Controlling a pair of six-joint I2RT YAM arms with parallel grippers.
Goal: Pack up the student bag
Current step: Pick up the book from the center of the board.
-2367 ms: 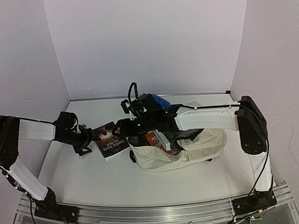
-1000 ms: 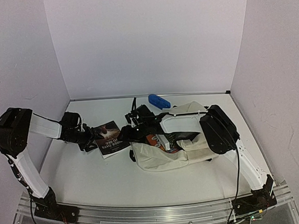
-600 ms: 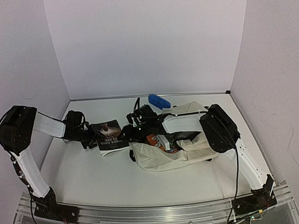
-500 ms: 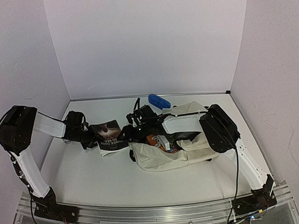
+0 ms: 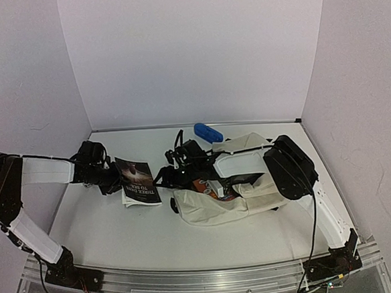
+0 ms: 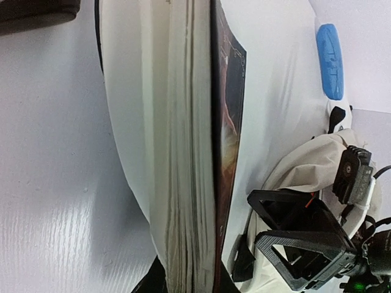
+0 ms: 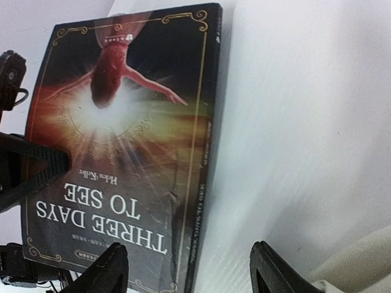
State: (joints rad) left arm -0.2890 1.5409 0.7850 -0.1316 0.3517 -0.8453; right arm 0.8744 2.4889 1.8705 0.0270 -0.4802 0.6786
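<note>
The student bag [image 5: 234, 199] lies cream and open at mid-table, its dark lining facing left; its fabric also shows in the left wrist view [image 6: 303, 172] and the right wrist view [image 7: 361, 268]. A dark paperback book [image 5: 137, 180] titled "Three Days to See" stands tilted up on one edge just left of the bag. My left gripper [image 5: 112, 179] is shut on the book, its jaws on either side of the page block [image 6: 177, 152]. My right gripper [image 5: 163, 177] hovers open between book and bag; its fingertips [image 7: 105, 272] frame the book's spine [image 7: 204, 171] without touching it.
A blue oblong case [image 5: 208, 131] lies at the back of the table behind the bag, also visible from the left wrist [image 6: 330, 61]. An orange item [image 5: 199, 184] sits inside the bag's mouth. White walls close in the left, back and right sides.
My left gripper has closed on the book's left edge and tipped it up off the table, dragging it slightly left. My right gripper's jaws have spread a little wider.
</note>
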